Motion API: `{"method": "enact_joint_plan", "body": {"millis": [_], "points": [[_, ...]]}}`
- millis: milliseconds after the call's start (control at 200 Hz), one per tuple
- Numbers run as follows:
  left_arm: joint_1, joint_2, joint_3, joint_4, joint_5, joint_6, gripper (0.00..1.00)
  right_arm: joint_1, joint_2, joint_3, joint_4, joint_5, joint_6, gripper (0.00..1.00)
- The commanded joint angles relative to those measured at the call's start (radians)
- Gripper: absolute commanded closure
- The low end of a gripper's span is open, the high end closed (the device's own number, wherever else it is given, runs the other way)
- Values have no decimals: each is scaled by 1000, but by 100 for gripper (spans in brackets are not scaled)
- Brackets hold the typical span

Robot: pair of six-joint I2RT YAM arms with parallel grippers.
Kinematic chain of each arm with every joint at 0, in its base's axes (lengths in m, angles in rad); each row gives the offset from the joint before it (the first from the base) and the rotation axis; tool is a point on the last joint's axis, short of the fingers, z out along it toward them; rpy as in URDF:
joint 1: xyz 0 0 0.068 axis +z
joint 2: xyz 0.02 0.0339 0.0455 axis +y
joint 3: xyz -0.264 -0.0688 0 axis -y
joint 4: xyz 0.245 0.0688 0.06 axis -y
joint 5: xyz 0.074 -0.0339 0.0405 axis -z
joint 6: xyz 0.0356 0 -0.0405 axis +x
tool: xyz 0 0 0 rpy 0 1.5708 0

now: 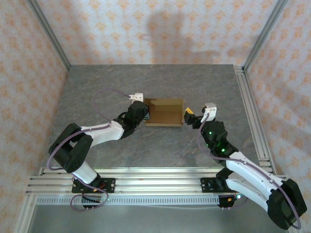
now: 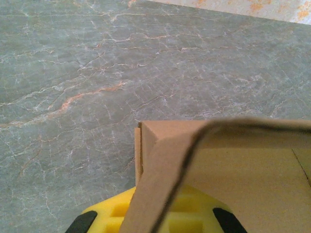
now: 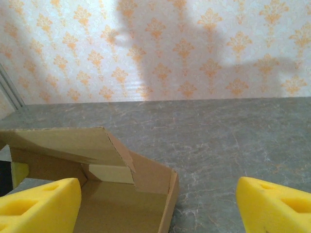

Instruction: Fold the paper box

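Observation:
The paper box [image 1: 165, 111] is a small brown cardboard box, partly formed, in the middle of the grey table [image 1: 107, 82]. My left gripper [image 1: 144, 112] is at its left end. In the left wrist view the yellow pads [image 2: 109, 213] of the left gripper [image 2: 155, 218] are shut on a curled flap of the box [image 2: 243, 165]. My right gripper [image 1: 187, 115] is at the box's right end. In the right wrist view it [image 3: 158, 208] stands wide open, its fingers [image 3: 39, 204] on either side of the box's right wall [image 3: 167, 204], with a flap leaning inward over the box's open inside.
An aluminium rail [image 1: 250, 111] runs along the table's right side, and more rails [image 1: 146, 182] cross the near edge by the arm bases. Wallpapered walls [image 1: 146, 29] enclose the back and both sides. Bare table lies behind and in front of the box.

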Motion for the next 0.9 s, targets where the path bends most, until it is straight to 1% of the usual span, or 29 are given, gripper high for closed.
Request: {"method": "enact_joint_plan", "body": {"millis": [0, 125, 315, 405, 536, 631, 846, 881, 896], "points": [[-14, 18, 27, -44, -29, 25, 99, -6, 15, 134, -172, -15, 63, 17], [-24, 26, 30, -54, -34, 46, 97, -15, 151, 338, -358, -10, 100, 17], [-48, 40, 35, -58, -61, 66, 95, -28, 408, 595, -522, -19, 113, 18], [-57, 41, 35, -58, -82, 69, 93, -32, 505, 673, -576, -6, 116, 18], [-60, 30, 23, -52, -94, 74, 82, -41, 585, 695, -570, -39, 136, 19], [-61, 11, 2, -38, -92, 79, 72, -46, 623, 698, -581, -59, 150, 19], [-63, -70, -86, 28, -31, 96, 52, -61, 649, 670, -582, -71, 166, 20], [-63, -85, -99, 30, -21, 96, 45, -61, 652, 666, -583, -74, 169, 20], [-63, -92, -105, 30, -16, 95, 39, -62, 653, 664, -582, -75, 169, 20]]}}
